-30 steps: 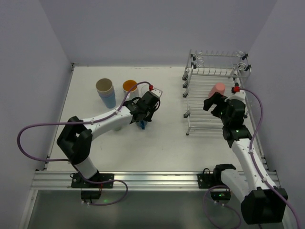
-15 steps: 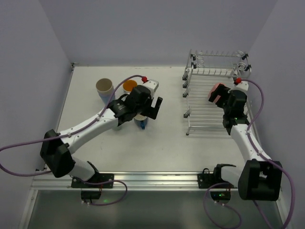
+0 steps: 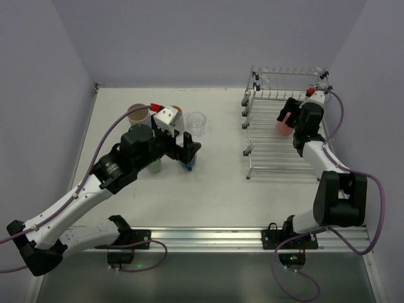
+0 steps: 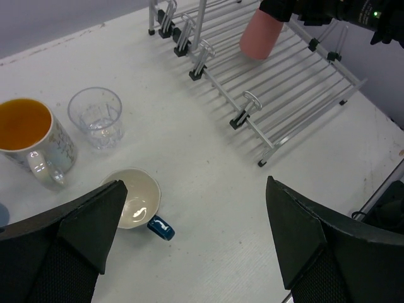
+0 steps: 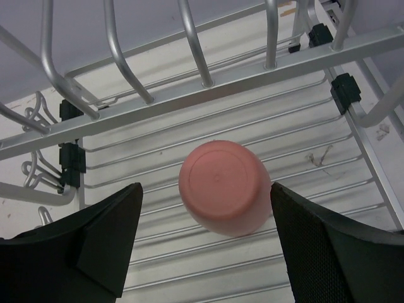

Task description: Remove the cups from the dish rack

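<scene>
A pink cup (image 5: 224,186) lies bottom-up on the lower tier of the dish rack (image 5: 208,85). My right gripper (image 5: 208,211) is open with one finger on each side of the cup; a gap shows on the left, and the right finger sits very near the cup wall. From above, the right gripper (image 3: 289,115) covers part of the pink cup (image 3: 283,125). My left gripper (image 4: 202,233) hangs open and empty above the table. Below it stands a dark-blue mug (image 4: 136,203) with a cream inside, near a clear glass (image 4: 96,117) and an orange-inside mug (image 4: 28,136).
A beige cup (image 3: 139,113) stacked on a light-blue tumbler stands at the back left, and a pale green cup (image 3: 154,166) shows under my left arm. The dish rack (image 3: 271,148) fills the right side, close to the right wall.
My left gripper opened, left the dark-blue mug on the table and rose away from it. My right gripper moved up the rack to the pink cup and its jaws narrowed around it.
</scene>
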